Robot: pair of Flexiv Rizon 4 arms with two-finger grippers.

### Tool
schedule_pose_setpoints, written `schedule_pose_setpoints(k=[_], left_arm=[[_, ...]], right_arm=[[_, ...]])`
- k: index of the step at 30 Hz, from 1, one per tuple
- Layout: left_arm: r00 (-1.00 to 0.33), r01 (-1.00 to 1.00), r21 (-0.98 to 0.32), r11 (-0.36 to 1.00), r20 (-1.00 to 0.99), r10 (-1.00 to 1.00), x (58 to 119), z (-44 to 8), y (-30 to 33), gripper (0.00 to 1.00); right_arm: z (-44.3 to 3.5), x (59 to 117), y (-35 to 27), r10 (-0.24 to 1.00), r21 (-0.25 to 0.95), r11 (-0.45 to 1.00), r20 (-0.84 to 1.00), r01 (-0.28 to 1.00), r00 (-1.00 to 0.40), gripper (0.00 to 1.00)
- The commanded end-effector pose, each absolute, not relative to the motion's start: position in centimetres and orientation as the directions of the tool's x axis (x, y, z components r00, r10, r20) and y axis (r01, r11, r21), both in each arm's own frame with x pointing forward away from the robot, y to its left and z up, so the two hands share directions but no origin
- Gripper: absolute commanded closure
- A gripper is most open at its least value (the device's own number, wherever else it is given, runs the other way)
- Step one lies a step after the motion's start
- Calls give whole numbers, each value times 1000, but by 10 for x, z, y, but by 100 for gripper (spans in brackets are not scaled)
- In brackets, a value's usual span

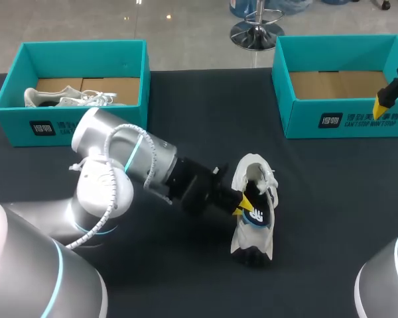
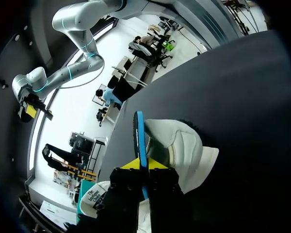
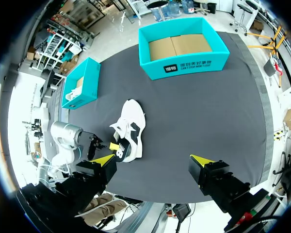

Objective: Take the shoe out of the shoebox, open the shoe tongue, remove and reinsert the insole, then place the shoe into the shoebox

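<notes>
Now the left claw (image 2: 144, 164) is pinching the blue insole (image 2: 139, 136); going slowly is best, so the shoe (image 1: 255, 212) is not tipping. The right claw (image 3: 153, 160) is hanging open, empty.

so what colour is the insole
Blue. The insole shows best in the head view.

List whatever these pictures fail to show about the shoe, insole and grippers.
Inside of the shoe: head view, partly covered by the insole.
Insole: left wrist view, seen edge-on only; its near end is hidden behind the gripper.
Right gripper: head view, only one yellow tip shows, so its opening cannot be read there.
Second shoe: head view, partly hidden by the wall of its box.
</notes>
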State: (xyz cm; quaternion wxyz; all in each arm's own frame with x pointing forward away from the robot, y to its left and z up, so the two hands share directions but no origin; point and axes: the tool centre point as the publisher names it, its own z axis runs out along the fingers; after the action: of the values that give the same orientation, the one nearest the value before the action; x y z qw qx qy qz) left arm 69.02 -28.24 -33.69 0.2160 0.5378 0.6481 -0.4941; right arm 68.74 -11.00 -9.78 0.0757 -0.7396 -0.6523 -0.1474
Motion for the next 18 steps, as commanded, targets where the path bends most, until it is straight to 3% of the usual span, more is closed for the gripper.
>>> schedule_pose_setpoints(k=[1, 10, 11, 16, 18], left_arm=[[-326, 913, -404, -61, -810, 488, 698, -342, -286, 98], [-332, 920, -391, -20, -806, 490, 711, -351, -283, 91], [-334, 920, -392, -19, -806, 489, 711, -350, -282, 86], [-340, 917, -398, -21, -808, 481, 706, -344, -276, 47], [-341, 916, -401, -27, -811, 475, 703, -342, -275, 44]], right_arm=[[-97, 691, -109, 943, 74, -136, 314, 988, 106, 0], [-97, 691, -109, 943, 74, -136, 314, 988, 106, 0], [-97, 691, -109, 943, 74, -136, 314, 988, 106, 0], [-97, 691, -109, 943, 74, -136, 314, 988, 106, 0], [-97, 691, -109, 943, 74, -136, 314, 988, 106, 0]])
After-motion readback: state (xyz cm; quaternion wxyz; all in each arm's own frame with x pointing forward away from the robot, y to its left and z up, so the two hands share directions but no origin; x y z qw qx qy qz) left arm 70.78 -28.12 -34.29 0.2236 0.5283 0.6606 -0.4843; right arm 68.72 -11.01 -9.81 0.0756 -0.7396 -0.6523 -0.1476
